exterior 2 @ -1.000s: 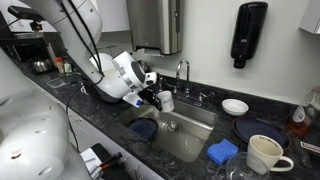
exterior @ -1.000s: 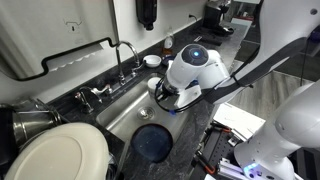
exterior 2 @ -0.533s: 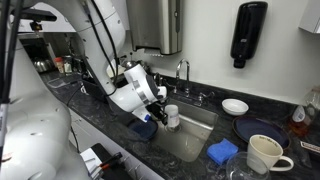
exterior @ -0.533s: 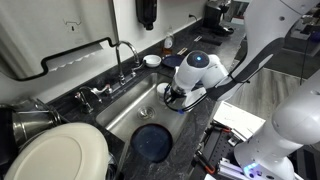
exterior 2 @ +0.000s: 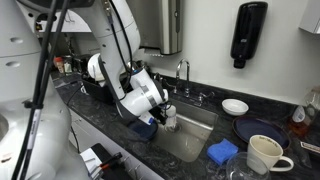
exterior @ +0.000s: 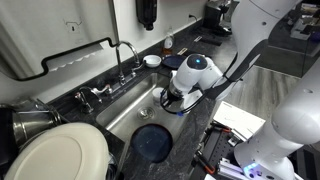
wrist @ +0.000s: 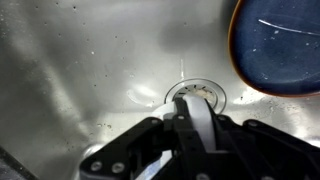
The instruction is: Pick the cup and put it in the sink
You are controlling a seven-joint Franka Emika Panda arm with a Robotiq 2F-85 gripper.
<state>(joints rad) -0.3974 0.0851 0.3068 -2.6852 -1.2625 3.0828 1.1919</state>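
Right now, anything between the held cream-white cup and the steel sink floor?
Nothing visible. The small cream-white cup, in the gripper, hangs above the steel sink's round drain; the dark blue plate lies aside.

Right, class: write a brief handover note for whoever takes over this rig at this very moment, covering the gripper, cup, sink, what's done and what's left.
The gripper is shut on the cup.
The cup is held low inside the sink, over the drain, near the blue plate; contact with the floor is unclear.
Done: pick-up, carry to the sink.
Left: set it down, open, withdraw.
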